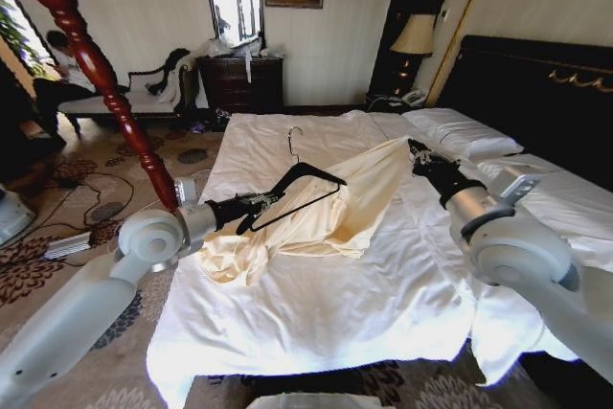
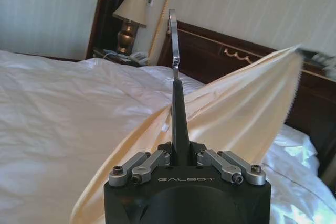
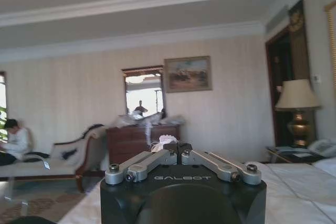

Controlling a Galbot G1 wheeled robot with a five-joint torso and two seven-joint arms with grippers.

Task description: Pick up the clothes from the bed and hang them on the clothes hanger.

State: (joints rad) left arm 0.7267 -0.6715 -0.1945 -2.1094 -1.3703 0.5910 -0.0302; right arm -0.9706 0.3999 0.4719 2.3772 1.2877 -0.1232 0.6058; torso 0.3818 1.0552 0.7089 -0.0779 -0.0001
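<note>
The cream clothes (image 1: 330,213) stretch from a heap on the white bed (image 1: 316,323) up to my right gripper (image 1: 419,152), which is shut on one raised edge. A scrap of the cream fabric (image 3: 164,140) shows at the closed right gripper (image 3: 178,149) in the right wrist view. My left gripper (image 1: 251,206) is shut on the left shoulder of the black clothes hanger (image 1: 305,175), held above the bed with its silver hook (image 1: 293,141) pointing away. In the left wrist view the hanger (image 2: 179,119) rises from the left gripper (image 2: 181,157) in front of the taut clothes (image 2: 241,119).
A twisted red-brown coat stand (image 1: 96,74) rises at the bed's left side, close to my left arm. Pillows (image 1: 469,136) and the black headboard (image 1: 536,83) lie to the right. A dark dresser (image 1: 244,83), a chaise (image 1: 124,98) and a lamp (image 1: 414,37) line the far wall.
</note>
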